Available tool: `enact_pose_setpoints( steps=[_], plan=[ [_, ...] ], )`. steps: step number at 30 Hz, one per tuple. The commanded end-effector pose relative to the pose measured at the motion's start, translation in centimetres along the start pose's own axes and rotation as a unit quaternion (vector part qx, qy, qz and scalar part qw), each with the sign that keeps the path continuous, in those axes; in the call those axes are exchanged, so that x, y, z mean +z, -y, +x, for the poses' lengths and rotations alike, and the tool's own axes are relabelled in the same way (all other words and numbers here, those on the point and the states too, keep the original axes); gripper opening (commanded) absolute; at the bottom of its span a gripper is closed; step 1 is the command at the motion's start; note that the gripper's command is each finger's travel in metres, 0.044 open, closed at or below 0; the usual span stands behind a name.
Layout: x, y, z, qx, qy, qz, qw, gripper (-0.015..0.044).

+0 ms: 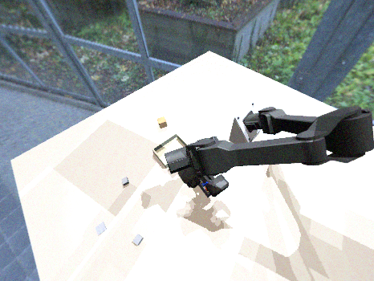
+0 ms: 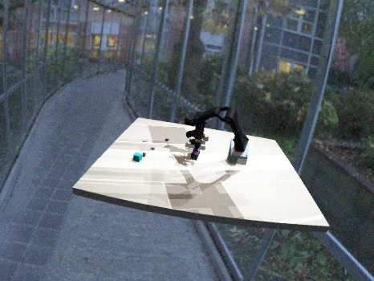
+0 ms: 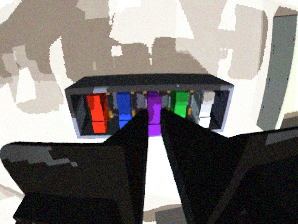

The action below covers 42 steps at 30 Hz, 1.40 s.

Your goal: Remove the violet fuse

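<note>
The violet fuse (image 3: 154, 102) stands in the middle slot of the dark fuse block (image 3: 150, 80) (image 2: 194, 156). My gripper (image 3: 153, 115) is shut on it, a fingertip on each side. I cannot tell whether the fuse has risen a little. A red fuse (image 3: 97, 112) and a blue fuse (image 3: 124, 102) are on its left, a green fuse (image 3: 180, 100) and a white fuse (image 3: 205, 102) on its right. The fingers pass close to the blue and green fuses; contact is unclear. The tray (image 1: 164, 143) is behind the gripper in the top view, partly hidden by the arm.
An orange block (image 1: 162, 122) lies beyond the tray. Small grey pieces (image 1: 125, 181) (image 1: 100, 228) (image 1: 137, 240) lie apart on the table. A teal cube (image 2: 137, 156) and a small brown cube (image 2: 144, 154) stand at the left in the exterior view.
</note>
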<state>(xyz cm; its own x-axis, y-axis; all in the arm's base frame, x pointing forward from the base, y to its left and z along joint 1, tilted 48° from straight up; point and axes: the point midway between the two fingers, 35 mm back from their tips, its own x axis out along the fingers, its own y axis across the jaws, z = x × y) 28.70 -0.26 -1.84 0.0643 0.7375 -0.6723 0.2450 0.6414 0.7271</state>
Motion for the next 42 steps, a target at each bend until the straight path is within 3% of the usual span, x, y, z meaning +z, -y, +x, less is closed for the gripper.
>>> enact_pose_setpoints(
  steps=[1, 42],
  plan=[
    [0.1, 0.0, -0.4, 0.000, 0.003, -0.002, 1.000, 0.0000],
    [0.1, 0.0, -2.5, 0.000, 0.003, 0.000, 1.000, 0.0000]
  ],
)
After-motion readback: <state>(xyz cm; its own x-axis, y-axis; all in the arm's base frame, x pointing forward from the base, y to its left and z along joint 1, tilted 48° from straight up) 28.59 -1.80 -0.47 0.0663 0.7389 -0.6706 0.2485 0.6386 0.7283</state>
